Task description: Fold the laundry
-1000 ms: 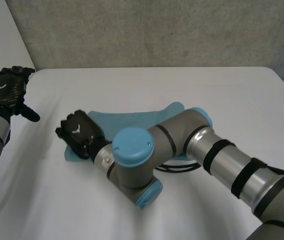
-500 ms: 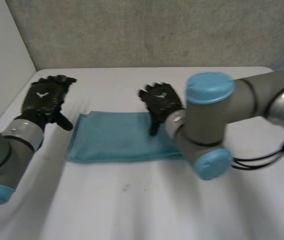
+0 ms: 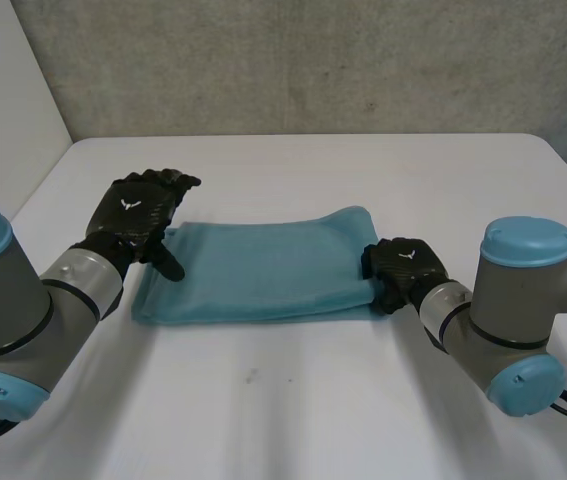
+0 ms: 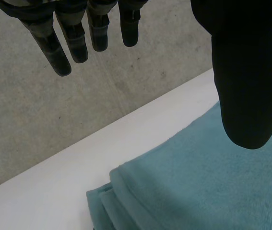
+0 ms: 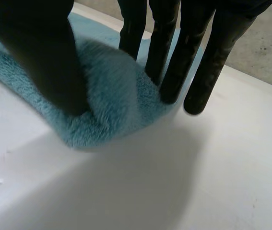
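A teal towel (image 3: 253,272), folded into a long strip, lies flat on the white table (image 3: 313,410). My left hand (image 3: 138,212) hovers over the towel's left end with its fingers (image 4: 78,43) straight and spread. The thumb (image 4: 243,72) hangs above the cloth (image 4: 207,191), and nothing is held. My right hand (image 3: 401,265) is at the towel's right end. There the thumb (image 5: 44,52) and the fingers (image 5: 169,62) squeeze a bunched fold of the towel (image 5: 112,96) between them.
A grey concrete wall (image 3: 313,60) runs behind the table's far edge. A pale wall panel (image 3: 3,90) stands at the left. Bare tabletop lies in front of the towel and to its right (image 5: 212,158).
My right arm swung from the towel's left end across to its right end and closed on it. My left hand came in from the table's left edge to the towel's left end.
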Robot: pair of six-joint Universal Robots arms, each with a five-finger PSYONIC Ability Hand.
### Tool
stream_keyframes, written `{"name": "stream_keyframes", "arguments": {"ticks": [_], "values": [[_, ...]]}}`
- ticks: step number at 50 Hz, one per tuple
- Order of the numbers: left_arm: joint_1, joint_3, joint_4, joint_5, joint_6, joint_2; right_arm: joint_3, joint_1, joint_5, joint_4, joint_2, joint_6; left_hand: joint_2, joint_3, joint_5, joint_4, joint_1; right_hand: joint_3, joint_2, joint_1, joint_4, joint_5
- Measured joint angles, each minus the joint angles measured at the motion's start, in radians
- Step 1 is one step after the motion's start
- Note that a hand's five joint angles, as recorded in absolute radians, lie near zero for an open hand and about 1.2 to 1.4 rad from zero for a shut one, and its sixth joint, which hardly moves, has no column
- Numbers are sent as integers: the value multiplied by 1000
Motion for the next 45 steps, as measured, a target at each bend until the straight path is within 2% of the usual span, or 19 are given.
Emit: {"name": "stream_keyframes", "arguments": {"ticks": [4, 8, 15, 18, 20, 23, 29, 34, 39, 40, 41, 44, 45], "values": [[0, -6, 1, -1, 0, 2, 24, -26, 9, -27, -2, -1, 0, 0, 0, 0, 0, 147, 112, 38, 149, 128], [0, -9, 2, -2, 0, 3, 45, -49, 19, -43, -21, -3, 0, 0, 0, 0, 0, 148, 112, 38, 154, 131], [-12, -13, 3, -5, 0, 11, 120, -140, 41, -62, -145, -11, 0, 0, 0, 0, 0, 148, 121, 67, 154, 142], [-25, -14, 3, -7, 0, 13, 181, -247, 39, -53, -225, -38, 0, 0, 0, 0, 0, 150, 121, 67, 154, 142], [-27, -15, 3, -7, 1, 14, 191, -266, 38, -50, -235, -48, 0, 0, 0, 0, 0, 151, 121, 74, 154, 142], [-33, -17, 2, -7, 1, 15, 241, -375, 30, -33, -279, -141, 0, 0, 0, 0, 0, 151, 121, 81, 154, 142], [-35, -21, 1, -8, 2, 15, 253, -438, 25, -23, -316, -281, 0, 0, 0, 0, 0, 152, 121, 81, 156, 142], [-35, -21, 0, -9, 2, 18, 221, -384, 23, -26, -336, -306, 0, 0, 0, 0, 0, 152, 121, 81, 156, 143], [-41, -19, -2, -10, 0, 34, 152, -176, 7, -38, -342, -282, 0, 0, 0, 0, 0, 155, 135, 96, 156, 152], [-41, -19, -2, -10, 0, 34, 152, -176, 7, -38, -342, -282, 0, 0, 0, 0, 0, 155, 135, 96, 156, 152], [-46, -16, -2, -11, -3, 40, 131, -82, -8, -41, -338, -275, 0, 0, 0, 0, 0, 156, 139, 96, 156, 153], [-57, -5, -3, -12, -12, 50, 113, 46, -31, -44, -316, -273, 0, 0, 0, 0, 0, 156, 139, 96, 156, 154], [-57, -5, -3, -12, -12, 50, 113, 46, -31, -44, -316, -273, 0, 0, 0, 0, 0, 156, 139, 96, 156, 154]]}}
